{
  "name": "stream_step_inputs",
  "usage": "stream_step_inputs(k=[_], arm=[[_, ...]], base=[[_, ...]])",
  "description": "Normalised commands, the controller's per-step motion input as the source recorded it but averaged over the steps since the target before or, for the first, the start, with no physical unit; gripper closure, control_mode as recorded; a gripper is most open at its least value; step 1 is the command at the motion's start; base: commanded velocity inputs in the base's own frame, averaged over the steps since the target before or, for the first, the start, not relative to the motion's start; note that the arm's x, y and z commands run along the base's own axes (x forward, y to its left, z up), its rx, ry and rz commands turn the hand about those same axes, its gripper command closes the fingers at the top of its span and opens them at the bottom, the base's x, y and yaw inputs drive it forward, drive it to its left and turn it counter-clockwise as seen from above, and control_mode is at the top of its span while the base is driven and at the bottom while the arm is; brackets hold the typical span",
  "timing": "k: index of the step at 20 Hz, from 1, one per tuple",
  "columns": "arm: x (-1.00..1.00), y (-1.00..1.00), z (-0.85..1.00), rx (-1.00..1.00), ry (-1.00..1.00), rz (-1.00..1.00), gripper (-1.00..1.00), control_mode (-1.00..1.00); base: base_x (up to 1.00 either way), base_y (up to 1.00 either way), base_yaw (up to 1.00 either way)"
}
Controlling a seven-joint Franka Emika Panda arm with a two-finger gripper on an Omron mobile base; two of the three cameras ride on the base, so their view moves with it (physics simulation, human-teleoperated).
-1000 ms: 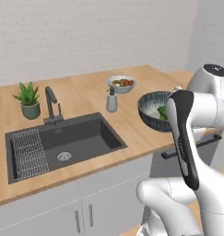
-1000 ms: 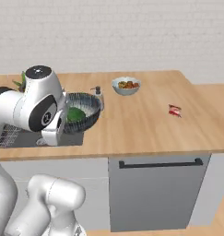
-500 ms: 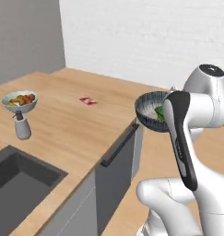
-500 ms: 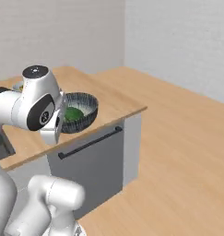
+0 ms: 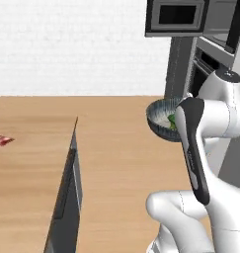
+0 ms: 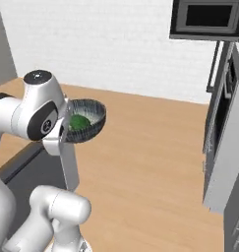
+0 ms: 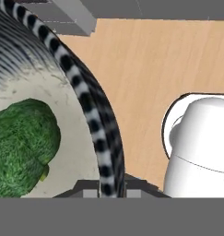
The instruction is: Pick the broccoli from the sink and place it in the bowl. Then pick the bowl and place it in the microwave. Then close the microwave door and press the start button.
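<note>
Green broccoli [image 7: 21,147] lies in your bowl [image 6: 89,120]; your hand [image 7: 106,186] grips its rim, held up above the wood floor [image 6: 155,162], microwave [image 5: 190,17] beyond.

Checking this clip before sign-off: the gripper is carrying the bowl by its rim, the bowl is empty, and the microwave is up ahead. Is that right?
Not quite. The bowl is not empty: the broccoli lies inside it, as the hand view shows. The gripper does hold the bowl by its rim, and the microwave is up ahead.
</note>
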Motion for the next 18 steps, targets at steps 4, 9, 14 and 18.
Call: stream_step_inputs(k=[4, 9, 14, 18], arm=[[0.0, 0.0, 0.0, 0.0, 0.0, 0.0, 1.0, 1.0], [0.0, 0.0, 0.0, 0.0, 0.0, 0.0, 1.0, 1.0], [0.0, 0.0, 0.0, 0.0, 0.0, 0.0, 1.0, 1.0], [0.0, 0.0, 0.0, 0.0, 0.0, 0.0, 1.0, 1.0]], base=[[0.76, -0.2, -0.58], [0.94, 0.0, -0.55], [1.0, 0.16, -0.47], [1.0, 0.22, -0.44]])
